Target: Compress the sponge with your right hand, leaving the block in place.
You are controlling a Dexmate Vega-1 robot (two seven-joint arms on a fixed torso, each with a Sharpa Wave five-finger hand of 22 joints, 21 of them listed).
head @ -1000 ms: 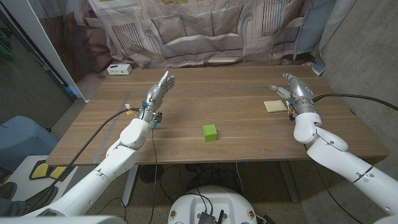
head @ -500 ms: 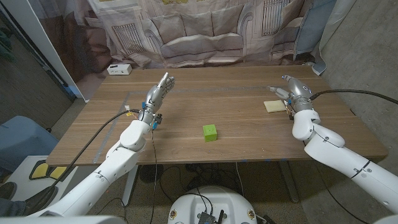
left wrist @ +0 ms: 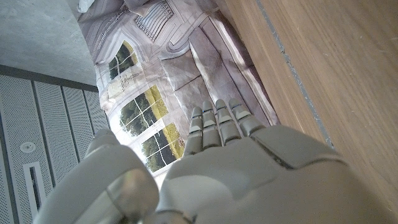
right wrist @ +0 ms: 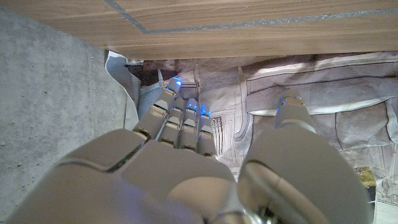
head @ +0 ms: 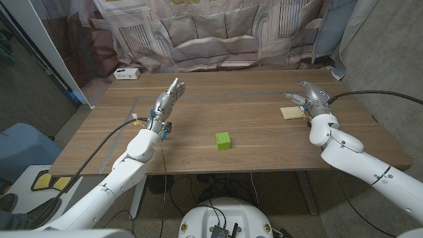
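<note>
I have the right hand (head: 305, 93) raised with its fingers spread and nothing in it, just beside the pale yellow flat sponge (head: 289, 113) that lies on the wooden table (head: 251, 129) near its right side. The small green cube block (head: 223, 140) sits well apart from the sponge, near the table's front middle. My left hand (head: 167, 99) stands over the table's left part, fingers extended and empty.
</note>
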